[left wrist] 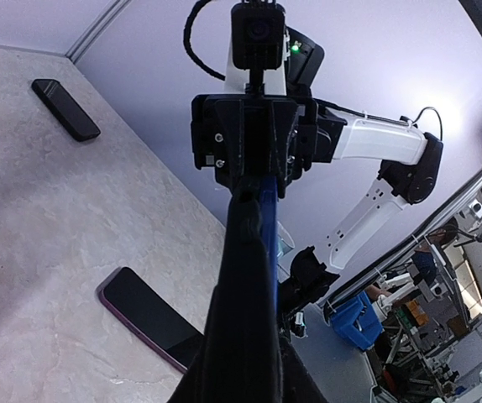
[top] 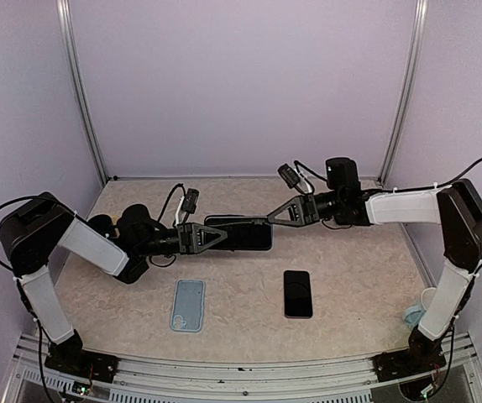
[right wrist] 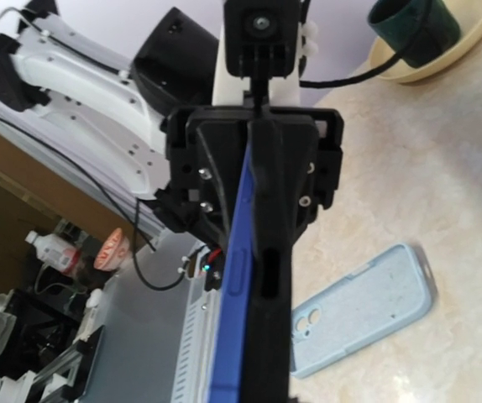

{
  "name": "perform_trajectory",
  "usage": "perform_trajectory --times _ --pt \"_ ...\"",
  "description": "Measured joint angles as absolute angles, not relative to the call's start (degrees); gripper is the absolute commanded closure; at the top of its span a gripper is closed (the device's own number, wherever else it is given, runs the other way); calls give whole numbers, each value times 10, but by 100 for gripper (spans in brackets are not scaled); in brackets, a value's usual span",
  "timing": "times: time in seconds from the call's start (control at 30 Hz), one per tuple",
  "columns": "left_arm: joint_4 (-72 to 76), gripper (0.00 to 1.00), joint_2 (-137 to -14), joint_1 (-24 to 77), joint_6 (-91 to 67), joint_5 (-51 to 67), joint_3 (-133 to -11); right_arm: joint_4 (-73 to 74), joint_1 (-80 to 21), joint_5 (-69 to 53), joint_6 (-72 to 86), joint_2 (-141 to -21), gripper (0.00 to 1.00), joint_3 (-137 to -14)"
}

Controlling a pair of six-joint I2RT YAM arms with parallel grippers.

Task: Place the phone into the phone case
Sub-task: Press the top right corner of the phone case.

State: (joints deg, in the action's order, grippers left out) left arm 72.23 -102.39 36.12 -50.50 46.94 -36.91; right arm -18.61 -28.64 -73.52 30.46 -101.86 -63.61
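Evidently the left gripper [top: 222,236] was clamped on one end of a dark flat rectangular phone [top: 245,237], held in the air between the two arms. The right gripper [top: 273,220] was closed on the opposite end. Its blue edge I judged to be a blue plastic case [right wrist: 233,285] around the phone, though whether it was fully seated could not be told.

To do the seating well, one gripper should hold its end rigid while the other presses squarely on the flat faces. Neither should twist, and the fingers should stay off the rim so the corners can snap home.

The overhead view alone showed the phone's broad face. It also showed two things on the table, nearer the arm bases than either fingertip:
- A pale blue soft phone case [top: 189,305] lay flat below the left gripper.
- A glossy black phone [top: 298,294] lay below the right gripper.

The wrist views gave only the thin blue edge, seen end-on. The left wrist view alone showed a small black slab [left wrist: 65,109] on the table beyond the right gripper, toward the back wall. Overhead it was presumably hidden under that arm. The right wrist view alone showed a dark green cup [right wrist: 413,25] on a cream round plate [right wrist: 459,46] behind the left gripper.
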Motion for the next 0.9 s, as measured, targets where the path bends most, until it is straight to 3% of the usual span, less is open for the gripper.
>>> perform_trajectory --times 0.23,0.27,0.37,0.43,0.73,0.8,0.9 --pt "706 78 -1025 359 -505 458 -369 -105 -294 -696 256 -1019 100 -665" --pt "706 80 -1025 359 -505 457 -369 -98 -295 -693 252 -1019 100 -668" --pt "705 100 -1025 357 -507 456 -369 -79 -295 -681 245 -1019 100 -675" --pt "712 100 -1025 357 -512 463 -369 -68 -295 -670 240 -1019 100 -677" --pt "735 100 -1026 357 -523 463 -364 -103 -296 -685 270 -1019 48 -669" --pt "743 100 -1026 357 -528 464 -359 -117 -296 -692 281 -1018 43 -664" --pt "766 100 -1028 354 -544 469 -353 -123 -296 -696 281 -1019 42 -662"
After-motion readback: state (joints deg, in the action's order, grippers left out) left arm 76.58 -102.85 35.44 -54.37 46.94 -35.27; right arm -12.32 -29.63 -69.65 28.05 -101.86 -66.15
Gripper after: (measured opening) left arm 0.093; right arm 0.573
